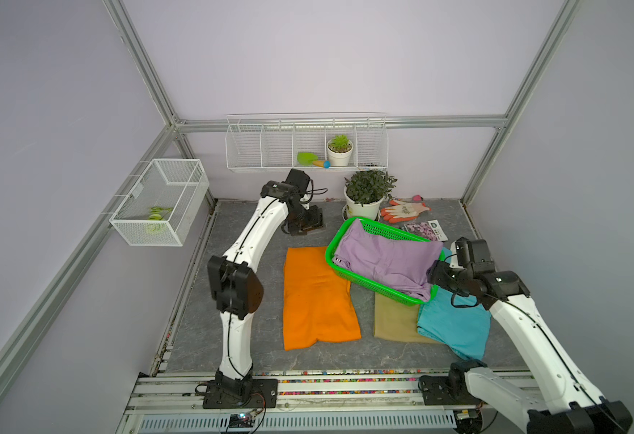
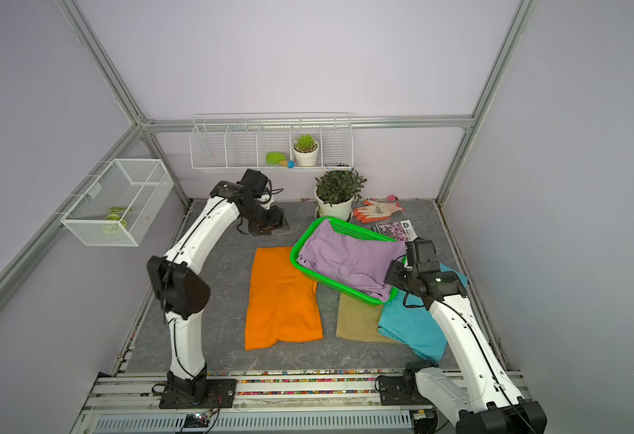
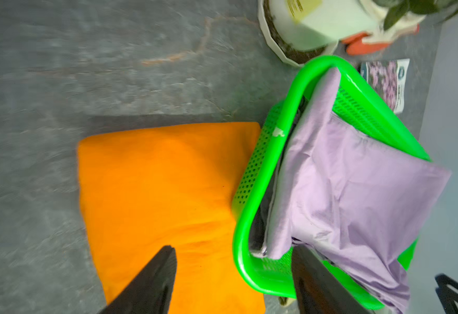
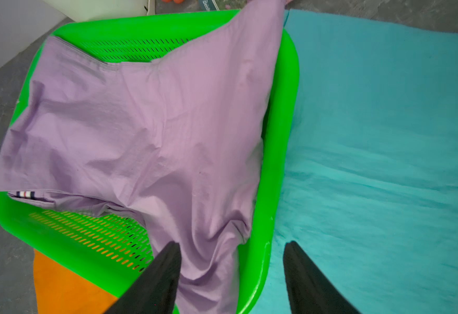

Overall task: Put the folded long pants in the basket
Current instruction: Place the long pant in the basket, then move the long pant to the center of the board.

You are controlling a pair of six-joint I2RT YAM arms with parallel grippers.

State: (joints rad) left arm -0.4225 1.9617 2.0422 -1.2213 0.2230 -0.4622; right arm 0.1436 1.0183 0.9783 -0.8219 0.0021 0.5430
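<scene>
The green basket [image 1: 372, 283] sits tilted at mid-table, its near side resting on the tan pants [image 1: 394, 319]. The lilac pants [image 1: 387, 259] lie in it, a corner spilling over the rim [image 4: 276, 163]. The orange pants [image 1: 315, 300] lie flat to its left and the teal pants [image 1: 454, 327] to its right. My right gripper [image 4: 232, 247] is open at the basket's right end, one finger over lilac cloth and the other over teal. My left gripper [image 3: 233, 250] is open and empty, raised beyond the orange pants near the back [image 1: 311, 225].
A potted plant [image 1: 368, 195], orange-and-white gloves [image 1: 405, 210] and a seed packet [image 1: 426, 230] lie behind the basket. A long wire rack [image 1: 306, 142] hangs on the back wall and a wire mesh box [image 1: 161, 201] on the left wall.
</scene>
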